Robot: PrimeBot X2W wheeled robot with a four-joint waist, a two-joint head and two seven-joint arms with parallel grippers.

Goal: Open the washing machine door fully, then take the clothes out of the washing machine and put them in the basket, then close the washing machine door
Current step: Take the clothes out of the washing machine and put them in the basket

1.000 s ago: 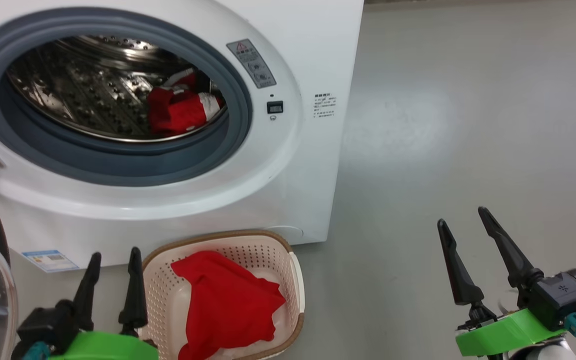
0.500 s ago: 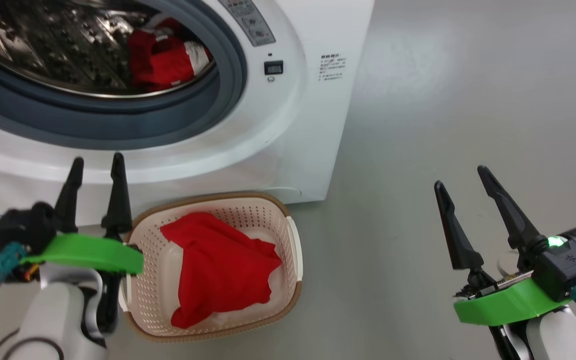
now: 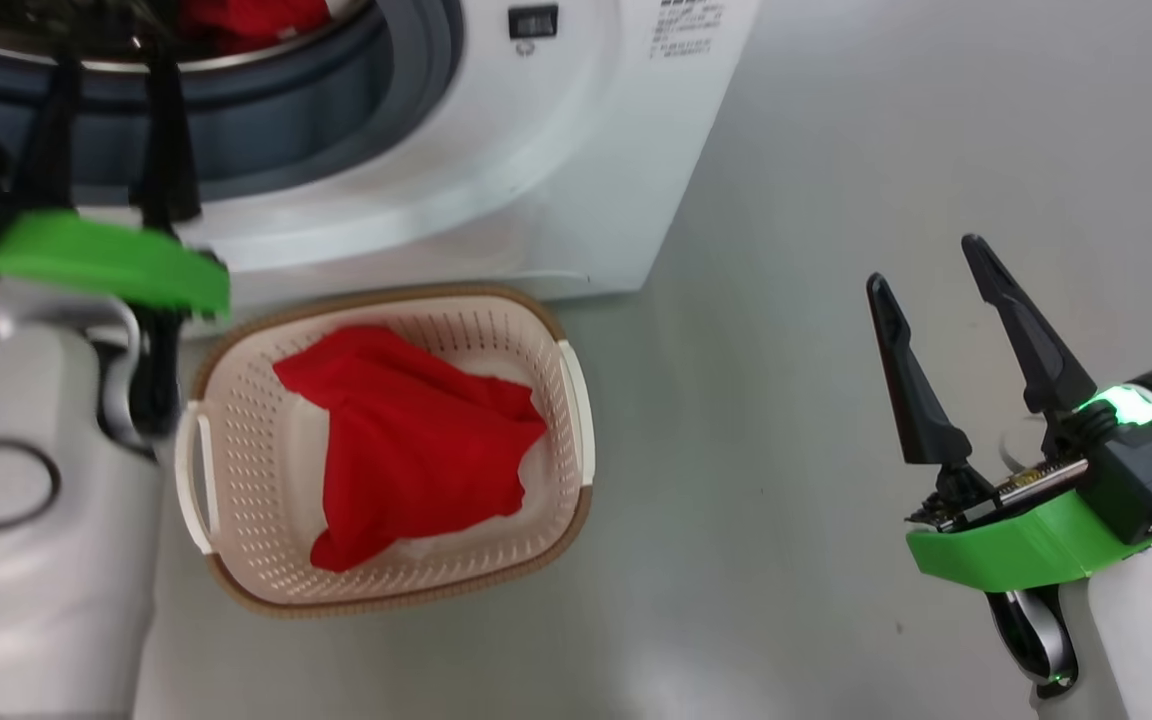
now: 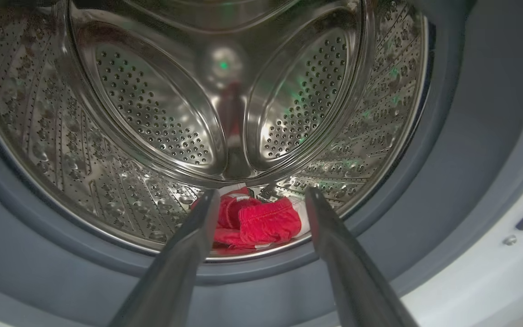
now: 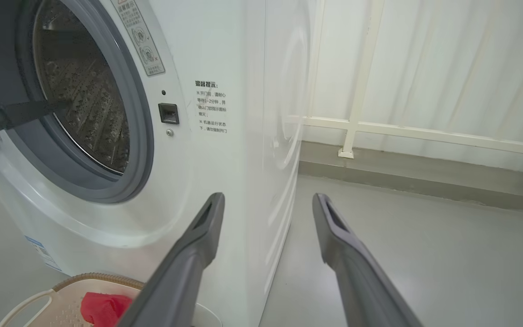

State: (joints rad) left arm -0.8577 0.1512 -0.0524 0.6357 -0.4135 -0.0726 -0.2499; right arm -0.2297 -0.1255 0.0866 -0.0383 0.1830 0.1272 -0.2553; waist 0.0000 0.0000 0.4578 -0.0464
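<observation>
Head view: the basket (image 3: 576, 400) is sitting on the floor (image 3: 786, 500) just in front of the washing machine (image 3: 556, 180). It is holding one red garment (image 3: 416, 440), which is covering most of a white patch beneath it that cannot be identified. The top edge is cutting off the drum mouth, and a strip of red clothes (image 3: 246, 18) is showing inside. The left pincer (image 3: 111, 130) is pointing in at the grey gasket (image 3: 336, 120), released and carrying nothing. The right pincer (image 3: 924, 268) is hanging over bare floor, well apart from the basket, likewise spread and empty.

Left wrist view: the red clothes are lying bunched at the bottom of the drum (image 4: 152, 113), beyond the parted fingertips and apart from them.

Right wrist view: the bottom edge is cutting off the basket, leaving one corner with red fabric in sight. The gasket is hiding the drum's bottom.
</observation>
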